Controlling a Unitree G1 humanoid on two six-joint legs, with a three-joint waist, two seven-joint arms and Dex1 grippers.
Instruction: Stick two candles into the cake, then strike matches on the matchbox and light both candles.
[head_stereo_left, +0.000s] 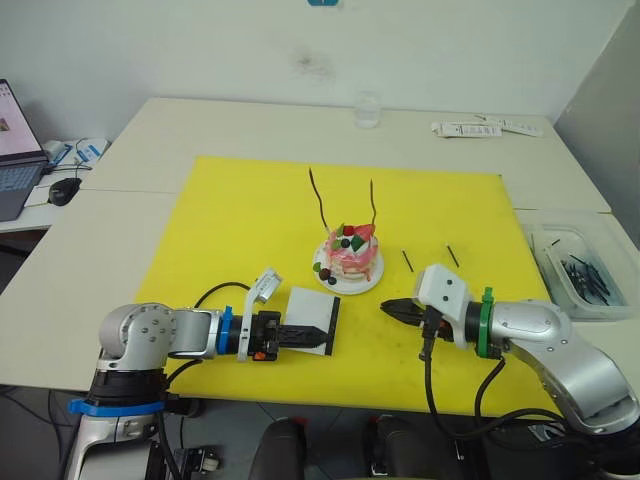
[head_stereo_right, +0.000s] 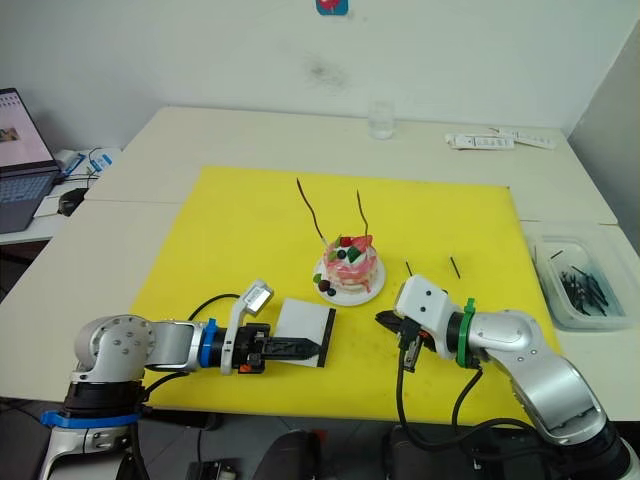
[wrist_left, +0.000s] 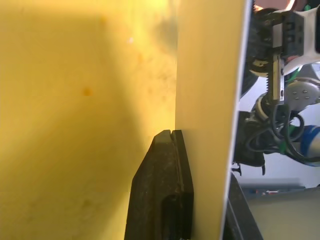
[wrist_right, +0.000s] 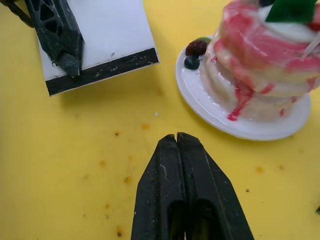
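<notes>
While the left gripper (head_stereo_left: 318, 338) lay low over the yellow mat (head_stereo_left: 230, 215), its fingers were clamped on the matchbox (head_stereo_left: 311, 319) — one finger on top, one beneath, as the left wrist view showed. The box sat near the mat's front edge with its black strip turned toward the right gripper (head_stereo_left: 390, 309). That gripper hovered just above the mat, its fingers pressed together on nothing I could make out, to the right of the box and in front of the white plate (wrist_right: 200, 97), to its right. The cake (head_stereo_left: 351, 255) stood on the plate just beyond, both candles (head_stereo_left: 317, 198) upright in it — no flame visible on either. Two matches (head_stereo_left: 407, 260) lay on the mat to the cake's right. Farther right, off the mat, a clear bin (head_stereo_left: 579, 270) held more dark sticks. At the table's far edge stood a glass (head_stereo_left: 367, 109).
</notes>
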